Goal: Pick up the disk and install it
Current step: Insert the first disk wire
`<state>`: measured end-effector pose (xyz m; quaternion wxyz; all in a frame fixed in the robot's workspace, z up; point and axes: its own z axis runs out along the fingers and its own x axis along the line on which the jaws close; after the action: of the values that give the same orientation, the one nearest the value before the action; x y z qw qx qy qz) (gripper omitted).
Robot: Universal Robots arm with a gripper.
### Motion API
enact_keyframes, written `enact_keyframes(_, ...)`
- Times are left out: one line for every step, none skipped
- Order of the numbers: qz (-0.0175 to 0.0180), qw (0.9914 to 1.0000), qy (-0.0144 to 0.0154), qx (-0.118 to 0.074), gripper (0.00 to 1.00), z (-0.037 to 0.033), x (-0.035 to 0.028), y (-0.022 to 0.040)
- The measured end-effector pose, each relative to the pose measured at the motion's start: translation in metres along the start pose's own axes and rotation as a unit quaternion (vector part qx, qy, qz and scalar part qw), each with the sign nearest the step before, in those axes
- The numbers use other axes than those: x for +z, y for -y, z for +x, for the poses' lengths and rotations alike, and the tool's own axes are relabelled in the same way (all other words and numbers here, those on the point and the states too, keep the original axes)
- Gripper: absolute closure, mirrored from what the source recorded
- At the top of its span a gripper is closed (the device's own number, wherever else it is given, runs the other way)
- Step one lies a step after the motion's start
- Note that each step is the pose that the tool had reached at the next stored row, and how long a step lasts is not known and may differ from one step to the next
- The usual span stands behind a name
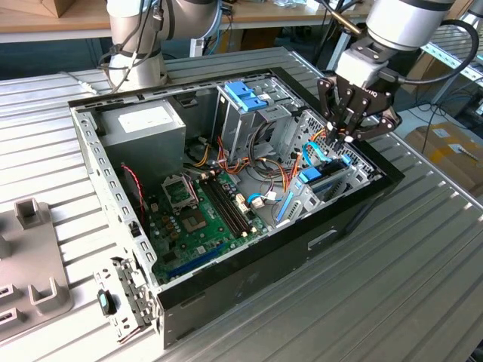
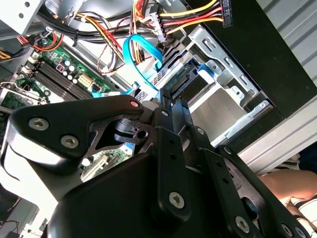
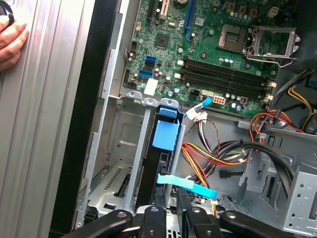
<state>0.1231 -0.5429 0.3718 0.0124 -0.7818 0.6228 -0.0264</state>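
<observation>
The disk (image 1: 323,179) stands on edge in the drive bay at the case's corner on the exterior view's right, its blue plastic frame (image 3: 166,134) facing up and its silver face (image 2: 218,104) against the bay wall. My gripper (image 1: 344,137) hangs just above the disk's end. Both wrist views show the thin black fingers (image 2: 166,96) close together, partly open, with their tips at the disk's dark upper edge. I cannot tell whether they touch it. A light blue data cable (image 3: 187,184) crosses right by the fingertips (image 3: 159,194).
The open computer case (image 1: 249,264) lies on a slatted metal table. Inside are a grey power supply (image 1: 143,124), a metal cage with a blue handle (image 1: 245,98), the green motherboard (image 1: 196,215) and loose coloured cables (image 3: 208,153). A person's hand (image 3: 10,42) rests beside the case.
</observation>
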Motion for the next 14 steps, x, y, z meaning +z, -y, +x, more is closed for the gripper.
enact_keyframes(0.0, 1.0, 0.0, 0.0, 0.76, -0.0006, 0.0, 0.0001)
enact_keyframes(0.0, 1.0, 0.0, 0.0, 0.76, -0.0009, 0.0, 0.0003)
enact_keyframes(0.0, 1.0, 0.0, 0.0, 0.76, -0.0012, 0.0, 0.0005)
enact_keyframes(0.0, 1.0, 0.0, -0.001, 0.76, -0.0016, 0.0, 0.0008)
enact_keyframes(0.0, 1.0, 0.0, -0.001, 0.76, -0.002, 0.0, 0.0012)
enact_keyframes(0.0, 1.0, 0.0001, -0.001, 0.76, -0.0022, 0.0001, 0.0022)
enact_keyframes(0.0, 1.0, 0.0, -0.001, 0.76, -0.0024, 0.0001, 0.004)
enact_keyframes(0.0, 1.0, 0.0001, -0.002, 0.76, -0.0026, 0.0003, 0.0078)
enact_keyframes(0.0, 1.0, 0.0001, -0.002, 0.76, -0.0026, 0.0004, 0.0094)
enact_keyframes(0.0, 1.0, 0.0, -0.002, 0.76, -0.0026, 0.0004, 0.0108)
enact_keyframes(0.0001, 1.0, 0.0001, -0.002, 0.76, -0.0025, 0.0006, 0.0131)
enact_keyframes(0.0001, 0.99999, 0.0001, -0.003, 0.76, -0.0025, 0.0006, 0.0143)
enact_keyframes(0.0001, 0.99998, 0.0003, -0.006, 0.76, -0.0024, 0.0007, 0.0155)
enact_keyframes(0.0003, 0.99991, 0.0006, -0.013, 0.76, -0.0023, 0.0007, 0.0161)
